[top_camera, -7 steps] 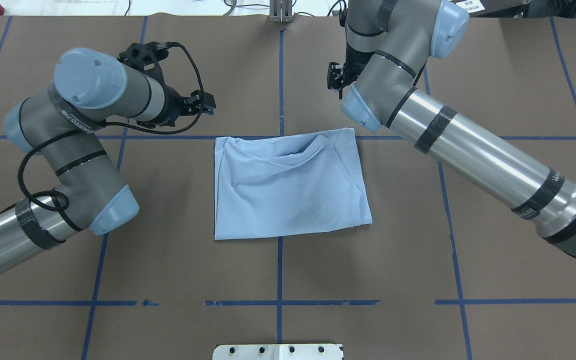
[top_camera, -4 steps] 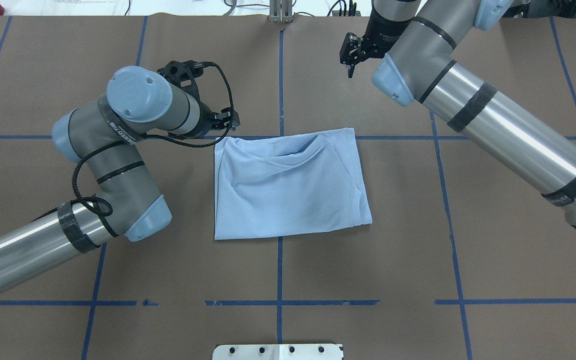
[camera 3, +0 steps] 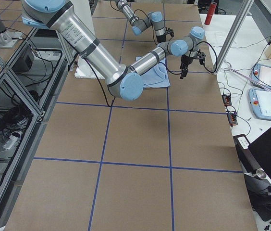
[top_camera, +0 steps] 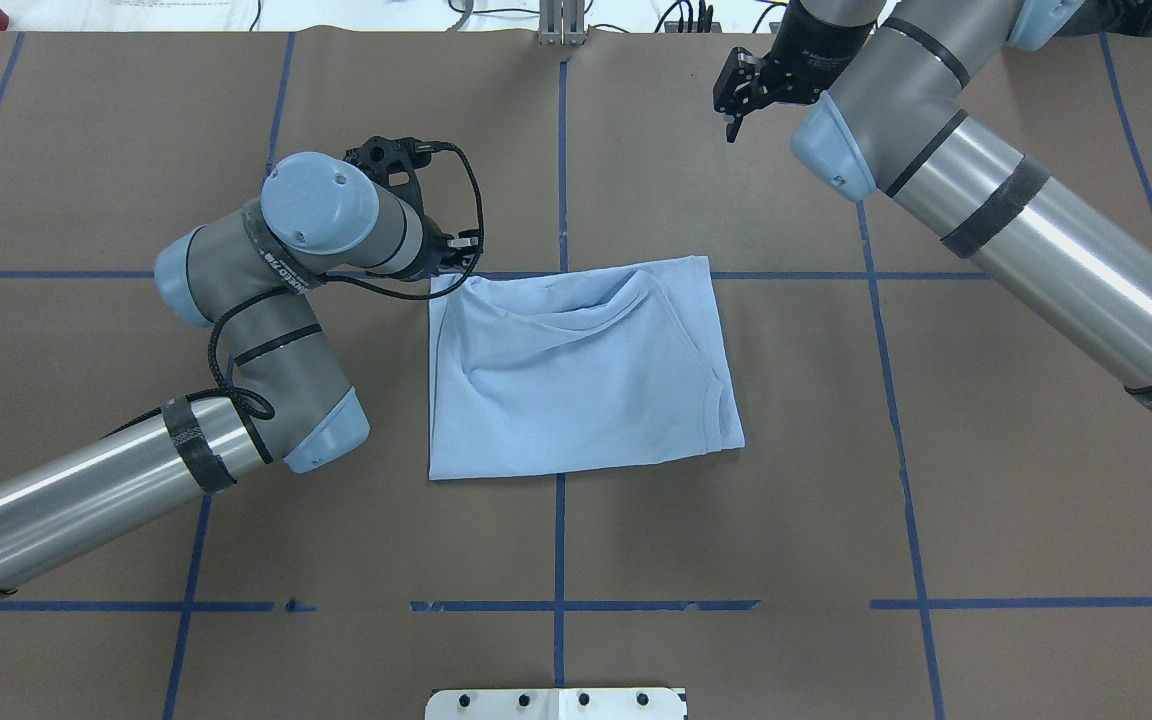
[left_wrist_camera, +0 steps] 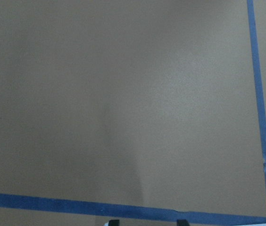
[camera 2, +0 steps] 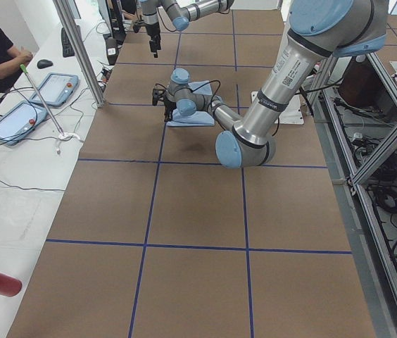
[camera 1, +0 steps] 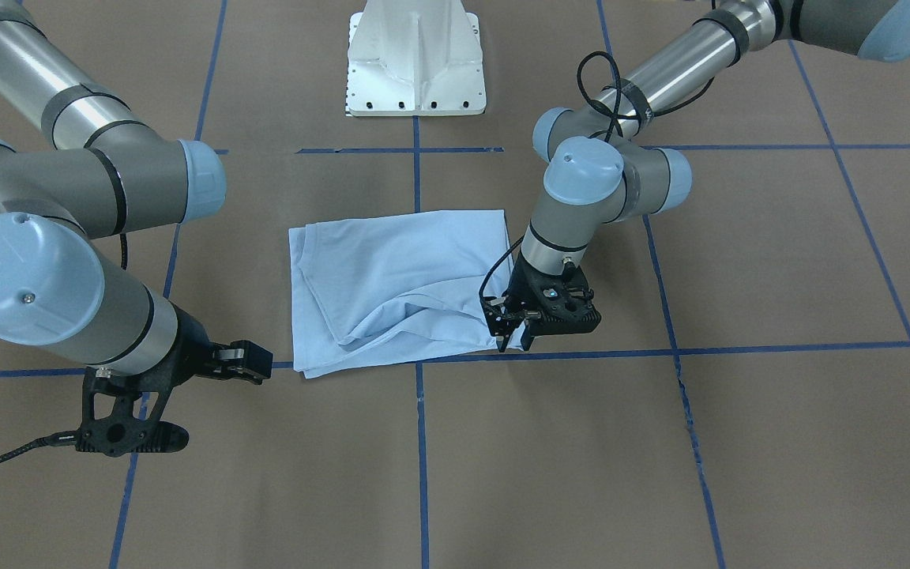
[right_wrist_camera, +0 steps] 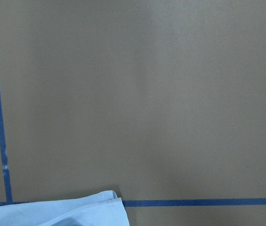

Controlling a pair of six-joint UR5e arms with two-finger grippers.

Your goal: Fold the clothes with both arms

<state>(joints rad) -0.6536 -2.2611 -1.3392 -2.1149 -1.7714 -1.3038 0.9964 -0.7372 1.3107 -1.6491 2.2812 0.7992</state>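
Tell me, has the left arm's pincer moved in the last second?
Yes. In the overhead view the left pincer has slid right, toward the central blue tape line, to the T-shirt's far left corner.

The left arm (top_camera: 281,350) was bent tight at the elbow, its wrist turned down. The left end effector (camera 1: 512,340) pointed down at a slant and sat low, its fingers (left_wrist_camera: 182,222) a little apart. The right arm (top_camera: 1036,240) reached out, sharply bent at the elbow. The right end effector (top_camera: 735,98) hung higher, well apart from the left one. I couldn't tell whether its fingers were parted.
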